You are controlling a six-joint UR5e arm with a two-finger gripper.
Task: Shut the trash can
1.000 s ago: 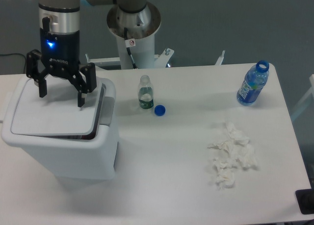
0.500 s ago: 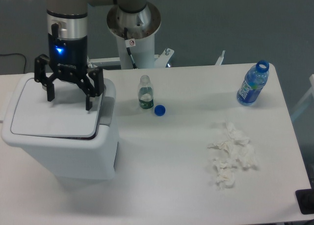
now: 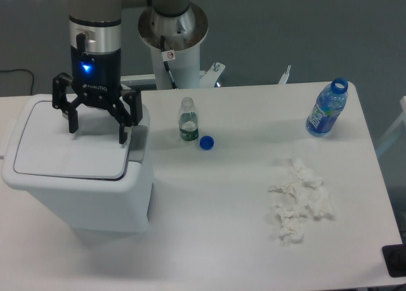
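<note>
The trash can (image 3: 82, 196) is a large white bin at the left of the table. Its flat white lid (image 3: 66, 151) lies down level on the rim, and a grey tab (image 3: 139, 140) shows at its right edge. My gripper (image 3: 98, 134) hangs over the lid's back right part, fingers spread wide and pointing down, with nothing between them. The left fingertip (image 3: 73, 127) is over the lid and the right fingertip (image 3: 123, 137) is near the lid's right edge. Whether the tips touch the lid I cannot tell.
A small clear bottle (image 3: 188, 120) stands uncapped mid-table with a blue cap (image 3: 206, 142) beside it. A blue bottle (image 3: 327, 108) stands capped at the right back. Crumpled white tissues (image 3: 298, 202) lie at the right front. The robot base (image 3: 172, 37) rises behind the table.
The gripper has shifted right over the lid, staying open. The lid's front edge has dropped and now sits flush on the bin.
</note>
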